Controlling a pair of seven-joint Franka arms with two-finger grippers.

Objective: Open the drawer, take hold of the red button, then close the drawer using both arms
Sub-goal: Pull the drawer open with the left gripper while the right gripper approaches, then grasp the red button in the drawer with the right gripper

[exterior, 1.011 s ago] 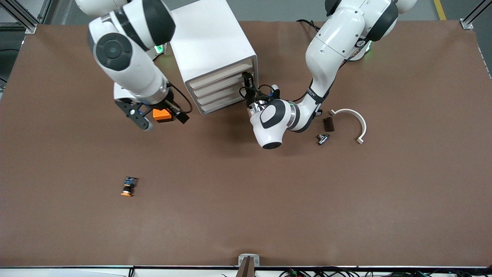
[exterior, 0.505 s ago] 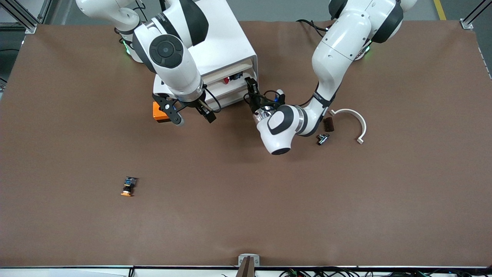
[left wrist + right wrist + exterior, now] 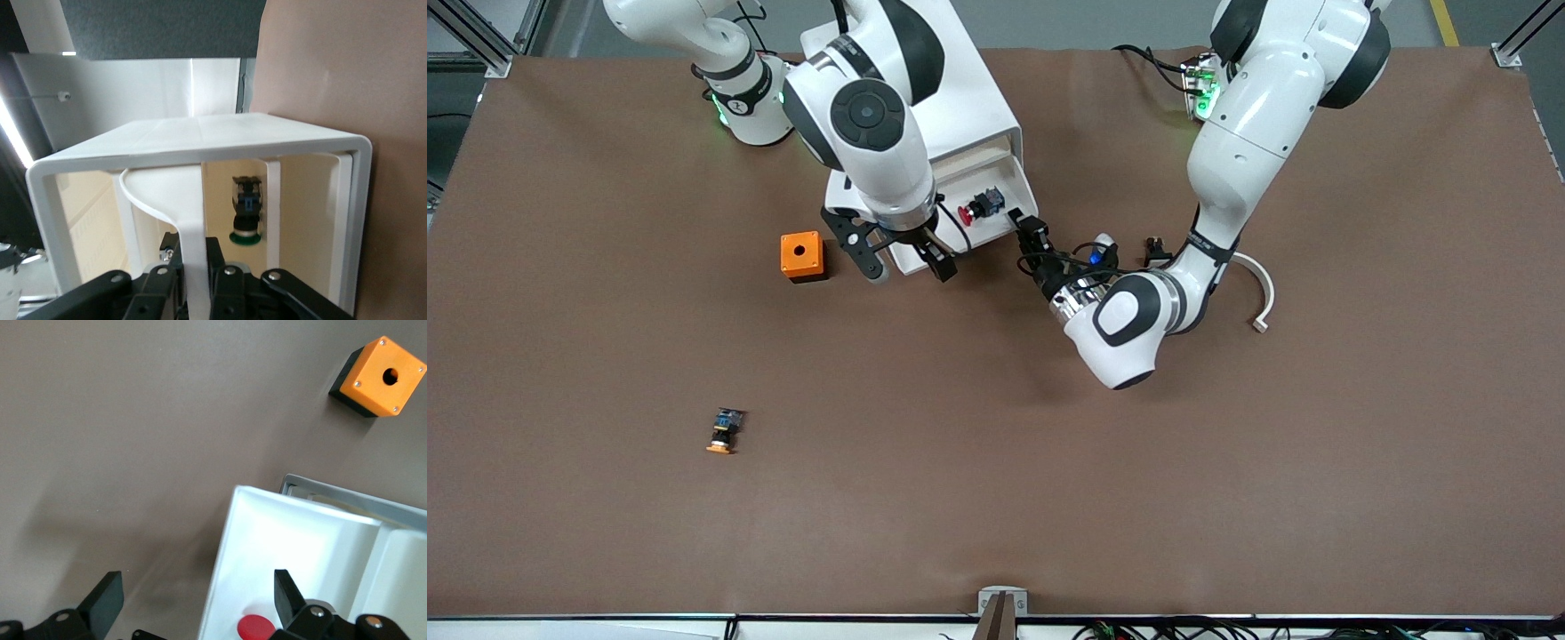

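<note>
Drawer (image 3: 996,209) pulled farther out; button (image 3: 979,204) inside, beside right gripper (image 3: 907,264).

The top drawer (image 3: 996,209) of the white cabinet (image 3: 925,107) is now pulled out, and the button (image 3: 980,205) shows inside it, where before the drawer was less far out. The left gripper (image 3: 1030,233), closed on the drawer's front, is farther from the cabinet than before. The right gripper (image 3: 903,260), fingers apart, has moved from above the orange cube box (image 3: 801,256) to over the drawer's front edge.
</note>
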